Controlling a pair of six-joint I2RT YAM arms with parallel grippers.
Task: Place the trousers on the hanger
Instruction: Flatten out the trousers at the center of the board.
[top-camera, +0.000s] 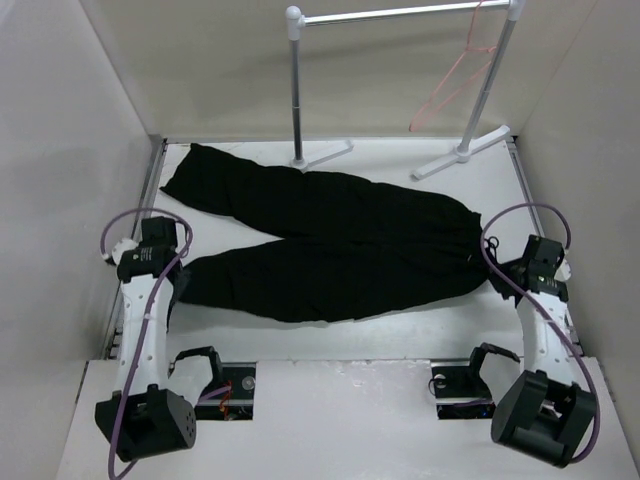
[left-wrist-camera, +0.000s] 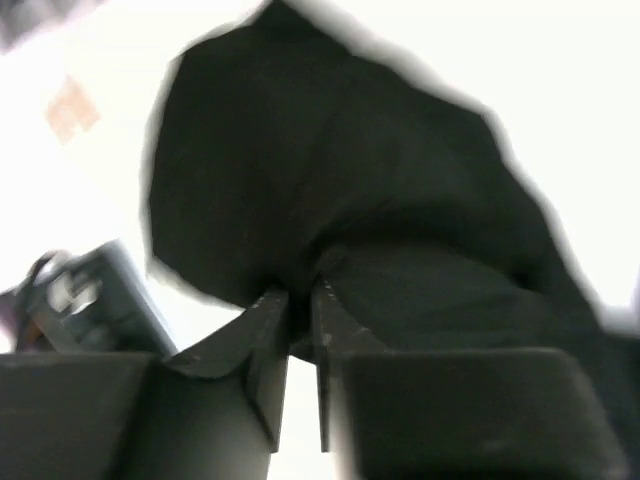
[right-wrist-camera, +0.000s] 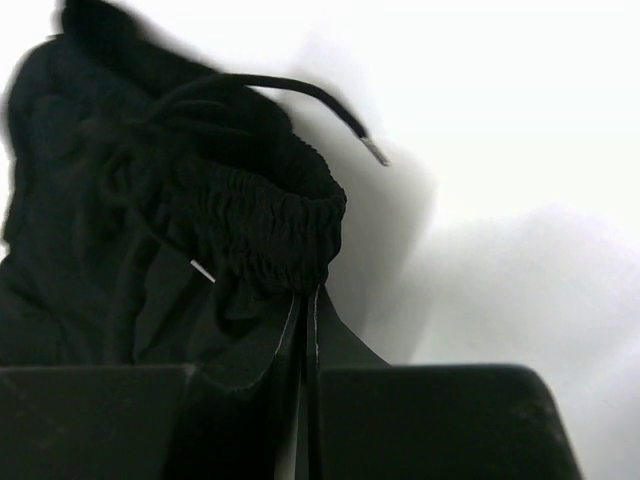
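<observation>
The black trousers (top-camera: 330, 235) are spread across the white table, their near side held up off it by both grippers, waist to the right, both legs running left. My left gripper (top-camera: 176, 270) sits at the hem of the near leg; in the left wrist view its jaws (left-wrist-camera: 300, 305) stand almost together with a fold of black trousers (left-wrist-camera: 330, 170) pinched at the tips. My right gripper (top-camera: 494, 262) is at the waist; the right wrist view shows it (right-wrist-camera: 305, 300) shut on the gathered elastic waistband (right-wrist-camera: 260, 225), drawstring (right-wrist-camera: 300, 95) trailing loose. The pink hanger (top-camera: 455, 75) hangs from the rack at the back right, far from both grippers.
A white-and-silver garment rack (top-camera: 296, 90) stands at the back, its feet (top-camera: 462, 152) on the table just beyond the trousers. Grey walls close in the left, right and back. Purple cables (top-camera: 130, 225) loop off both arms.
</observation>
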